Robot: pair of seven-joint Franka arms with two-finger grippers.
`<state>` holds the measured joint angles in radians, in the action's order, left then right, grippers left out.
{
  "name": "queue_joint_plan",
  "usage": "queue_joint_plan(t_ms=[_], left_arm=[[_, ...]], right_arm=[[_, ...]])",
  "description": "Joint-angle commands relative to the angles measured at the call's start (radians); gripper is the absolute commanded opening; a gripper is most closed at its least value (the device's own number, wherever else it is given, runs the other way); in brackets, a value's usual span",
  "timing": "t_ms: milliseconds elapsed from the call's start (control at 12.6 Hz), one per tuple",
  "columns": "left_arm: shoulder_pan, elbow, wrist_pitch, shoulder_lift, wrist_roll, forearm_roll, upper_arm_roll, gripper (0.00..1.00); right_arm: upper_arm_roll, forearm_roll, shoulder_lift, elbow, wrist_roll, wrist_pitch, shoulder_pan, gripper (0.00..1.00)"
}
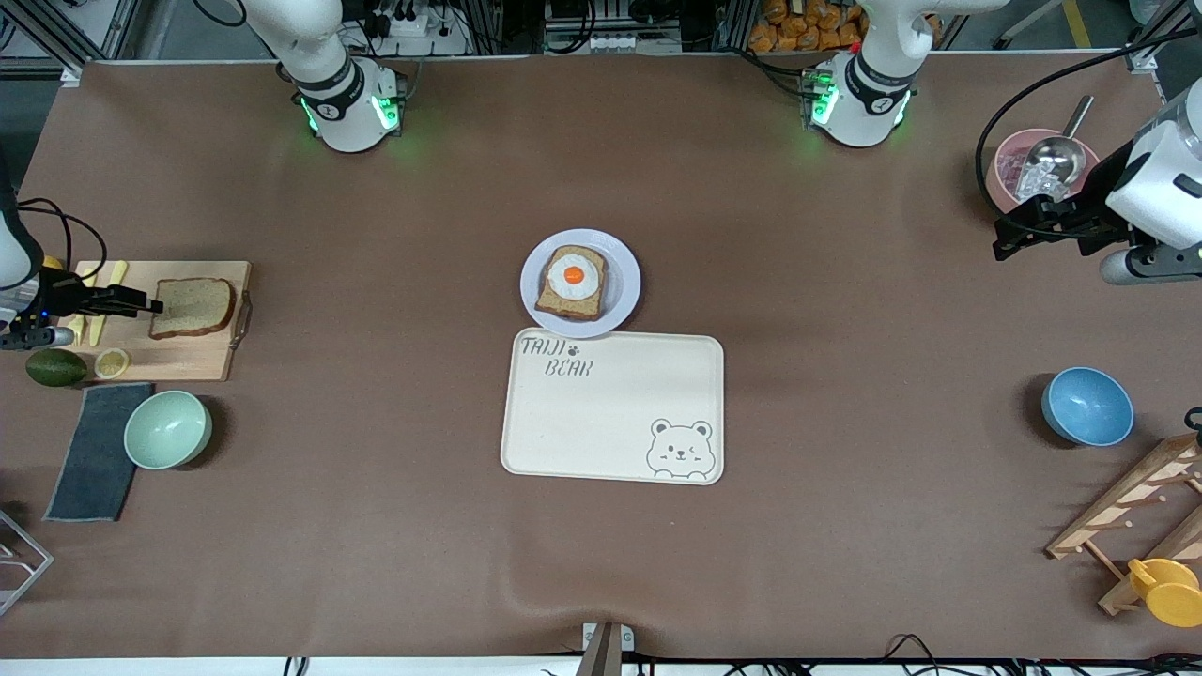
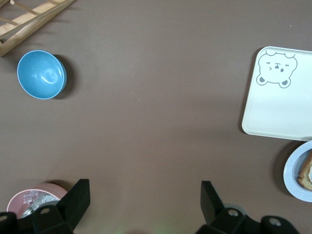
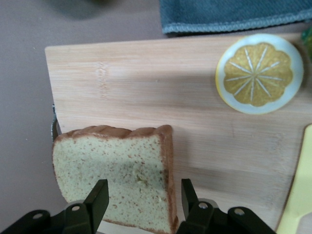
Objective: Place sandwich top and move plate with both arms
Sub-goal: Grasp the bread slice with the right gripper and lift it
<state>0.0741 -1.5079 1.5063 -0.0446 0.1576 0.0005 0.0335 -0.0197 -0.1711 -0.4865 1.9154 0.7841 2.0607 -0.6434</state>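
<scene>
Right arm closing in on the bread at the cutting board

The sandwich top [image 1: 192, 307] lies on the cutting board [image 1: 202, 357], well apart from the plate [image 1: 624, 291]; a corner pinch by the right gripper [image 3: 141, 197], fingers apart astride its crust, may let it droop or tear. The left gripper [image 2: 144, 200] waits, spread wide, beside the pink bowl [image 1: 1009, 160].
</scene>
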Motion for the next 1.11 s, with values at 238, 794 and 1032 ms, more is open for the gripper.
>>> queue_joint_plan(t_ms=[238,794,1032], left_arm=[[0.024,-0.009,0.026,-0.001,0.002,0.022,0.006,1.0],[0.016,-0.008,0.041,-0.012,0.005,0.022,0.014,1.0],[0.018,-0.012,0.035,-0.012,0.072,0.001,0.016,1.0]], right_arm=[[0.02,-0.028,-0.03,0.036,0.05,0.054,-0.042,0.62],[0.02,-0.028,-0.03,0.044,0.066,0.07,-0.044,0.0],[0.023,-0.028,-0.027,0.04,0.089,0.058,-0.039,0.0]])
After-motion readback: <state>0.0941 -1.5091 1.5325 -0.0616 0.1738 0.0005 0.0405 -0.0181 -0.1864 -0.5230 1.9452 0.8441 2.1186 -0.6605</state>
